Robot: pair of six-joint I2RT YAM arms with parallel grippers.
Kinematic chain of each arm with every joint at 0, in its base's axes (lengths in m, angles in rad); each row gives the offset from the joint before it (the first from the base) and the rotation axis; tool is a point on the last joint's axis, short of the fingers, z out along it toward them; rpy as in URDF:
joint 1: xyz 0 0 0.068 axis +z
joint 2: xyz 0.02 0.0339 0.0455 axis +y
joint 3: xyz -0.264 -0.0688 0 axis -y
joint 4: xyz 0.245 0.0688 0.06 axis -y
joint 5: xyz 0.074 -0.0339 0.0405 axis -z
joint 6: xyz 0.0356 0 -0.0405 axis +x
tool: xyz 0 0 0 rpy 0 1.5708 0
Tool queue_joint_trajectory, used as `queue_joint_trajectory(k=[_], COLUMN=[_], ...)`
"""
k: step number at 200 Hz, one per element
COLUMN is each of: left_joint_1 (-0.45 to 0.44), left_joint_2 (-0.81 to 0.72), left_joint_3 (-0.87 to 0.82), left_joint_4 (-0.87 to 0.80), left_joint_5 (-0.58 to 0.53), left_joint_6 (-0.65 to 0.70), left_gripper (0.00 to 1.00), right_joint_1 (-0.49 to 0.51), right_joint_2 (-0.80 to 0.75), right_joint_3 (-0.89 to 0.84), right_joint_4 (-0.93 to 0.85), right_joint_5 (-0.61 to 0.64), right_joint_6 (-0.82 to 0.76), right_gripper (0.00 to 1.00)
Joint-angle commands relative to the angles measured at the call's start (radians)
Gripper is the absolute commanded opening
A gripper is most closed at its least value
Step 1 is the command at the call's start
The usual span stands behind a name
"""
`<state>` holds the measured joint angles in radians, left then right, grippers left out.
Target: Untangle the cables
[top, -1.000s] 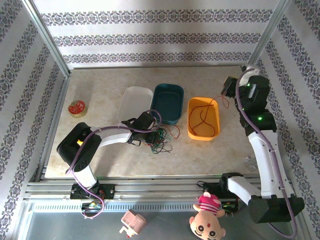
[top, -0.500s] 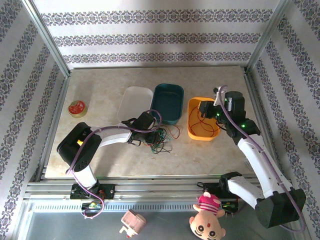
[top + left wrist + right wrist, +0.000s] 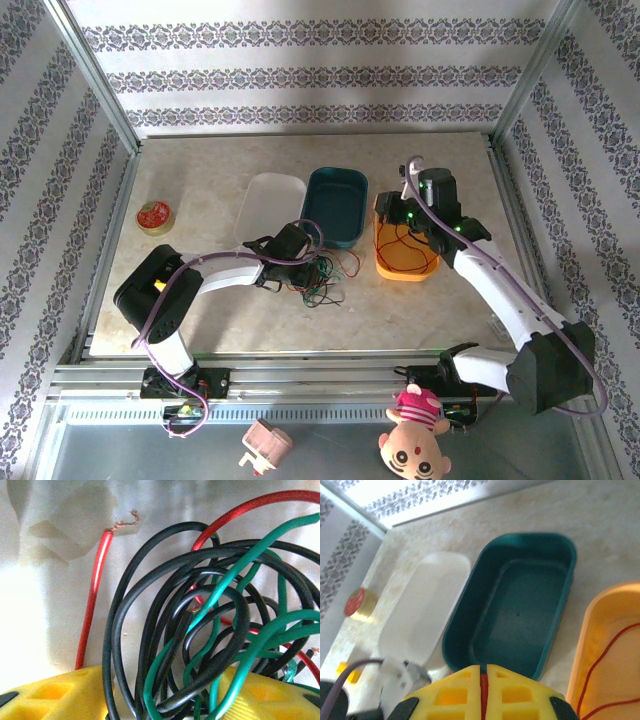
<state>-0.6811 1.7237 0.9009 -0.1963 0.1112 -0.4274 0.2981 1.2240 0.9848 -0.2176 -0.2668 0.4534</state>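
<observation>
The cables [image 3: 320, 285] lie before a row of trays [image 3: 336, 171], a tin [image 3: 154, 216] far left.

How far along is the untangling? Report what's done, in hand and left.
Done: one red cable lies looped in the orange tray, apart from the heap. In hand: the right tool is shut on that red cable over the tray. Left: black, green and red strands form a tangle on the table, bunched between the left tool's fingers; whether it grips them is unclear.
</observation>
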Motion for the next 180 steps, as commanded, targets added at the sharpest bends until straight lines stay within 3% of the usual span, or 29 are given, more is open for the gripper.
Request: queue_joint_trajectory(k=[1,34,84,119,180], left_joint_1=[0.02,0.019,0.02,0.02,0.02], left_joint_2=[0.085,0.084,0.092,0.082,0.069], left_joint_3=[-0.072,-0.074,-0.067,-0.068,-0.07], left_joint_4=[-0.219,-0.221,-0.219,-0.213,-0.216], left_joint_5=[-0.139,-0.142,-0.136,-0.125,-0.134], left_joint_6=[-0.005,-0.008,-0.007,-0.005,0.001], left_gripper=[0.57,0.57,0.57,0.57,0.57], right_joint_1=[-0.036,-0.084,-0.059,-0.039,-0.035], right_joint_2=[0.028,0.065,0.137,0.24,0.394], right_joint_3=[0.054,0.049,-0.019,-0.027,0.0], right_joint_4=[0.056,0.063,0.036,-0.01,-0.076], right_joint_5=[0.177,0.372,0.625,0.609,0.423], right_joint_6=[0.026,0.047,0.169,0.208,0.217], right_gripper=[0.0,0.0,0.0,0.0,0.0])
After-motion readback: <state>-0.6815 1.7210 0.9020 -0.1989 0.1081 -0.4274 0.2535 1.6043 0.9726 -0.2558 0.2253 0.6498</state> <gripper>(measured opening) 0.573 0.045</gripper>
